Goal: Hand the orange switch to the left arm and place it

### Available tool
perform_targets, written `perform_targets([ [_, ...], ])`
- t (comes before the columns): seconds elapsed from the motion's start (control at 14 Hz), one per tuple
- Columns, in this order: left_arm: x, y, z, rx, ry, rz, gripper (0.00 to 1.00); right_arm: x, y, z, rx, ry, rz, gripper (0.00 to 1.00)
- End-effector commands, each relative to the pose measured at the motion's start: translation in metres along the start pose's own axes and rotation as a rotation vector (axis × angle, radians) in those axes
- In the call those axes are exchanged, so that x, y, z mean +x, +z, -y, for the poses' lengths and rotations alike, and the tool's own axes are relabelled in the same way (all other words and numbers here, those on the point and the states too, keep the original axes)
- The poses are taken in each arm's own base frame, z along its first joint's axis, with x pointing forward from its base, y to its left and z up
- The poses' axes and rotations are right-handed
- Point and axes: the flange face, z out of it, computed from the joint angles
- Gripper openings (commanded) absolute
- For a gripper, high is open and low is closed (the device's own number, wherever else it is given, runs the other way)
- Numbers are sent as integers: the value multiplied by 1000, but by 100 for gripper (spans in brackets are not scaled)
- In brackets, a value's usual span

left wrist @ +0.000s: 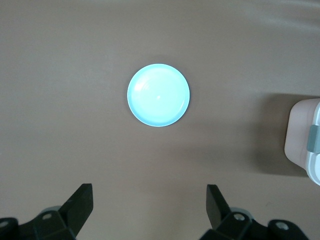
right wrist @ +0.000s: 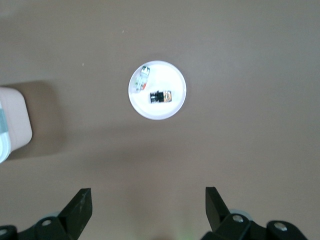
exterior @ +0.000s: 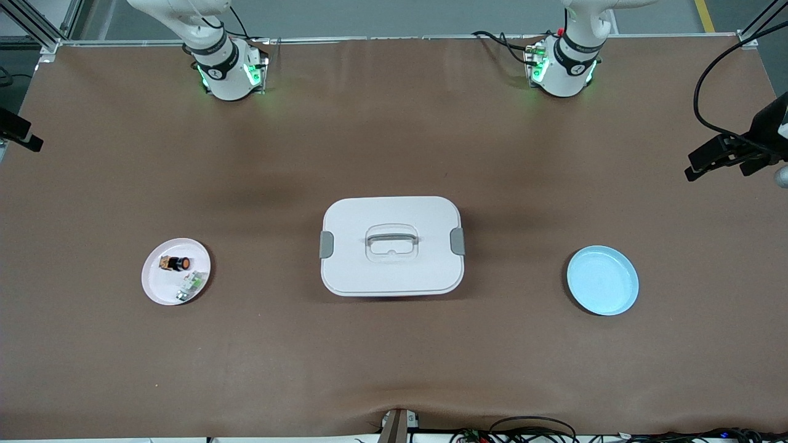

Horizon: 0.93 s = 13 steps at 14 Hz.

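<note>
A small round white plate (exterior: 161,290) and a small round pale blue plate (exterior: 603,280) lie nearest the front camera on the brown worktop (exterior: 394,369), with a large box between them.

The white plate sits toward the right arm's end of the worktop. On it lies the orange switch (exterior: 177,263), a tiny black cylinder on its side with a round orange face and a tan end. Just beside it on the same plate, nearer the front camera, lies a small white-and-green component (exterior: 191,285).

The right gripper (right wrist: 148,207) hangs high over the worktop with the white plate below it. Its two black fingers (right wrist: 80,207) are spread wide apart and hold nothing. The right arm (exterior: 209,43) rises from its base at the top edge of the front view.

At the middle of the worktop stands the box (exterior: 392,253), a large white rounded-rectangular plastic container with a recessed grey lid handle and a grey latch on each short side. It is well apart from both plates.

The pale blue plate lies toward the left arm's end of the worktop and carries nothing.

The left gripper (left wrist: 150,207) hangs high over the worktop with the blue plate below it. Its black fingers (left wrist: 82,205) are spread wide and hold nothing. The left arm (exterior: 575,43) rises from its base at the top edge of the front view.
</note>
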Motion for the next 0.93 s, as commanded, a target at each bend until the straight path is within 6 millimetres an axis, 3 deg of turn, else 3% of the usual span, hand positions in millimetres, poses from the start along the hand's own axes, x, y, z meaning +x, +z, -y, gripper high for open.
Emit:
perform_targets([
  [0.0, 2, -4, -5, -6, 6, 5, 100, 17, 11, -10, -14, 37, -42, 100],
  [0.21, 4, -2, -3, -2, 3, 9, 100, 35, 39, -12, -16, 40, -5, 100],
  [0.36, 4, -1, -2, -2, 3, 10, 100, 56, 77, -9, -19, 35, 42, 100],
  [0.64, 4, -1, 1, -2, 0, 10, 100, 75, 125, -8, -2, 27, 111, 100],
  [0.86, 7, 4, 5, -1, -1, 18, 100, 88, 180, -9, -6, 33, 207, 100],
])
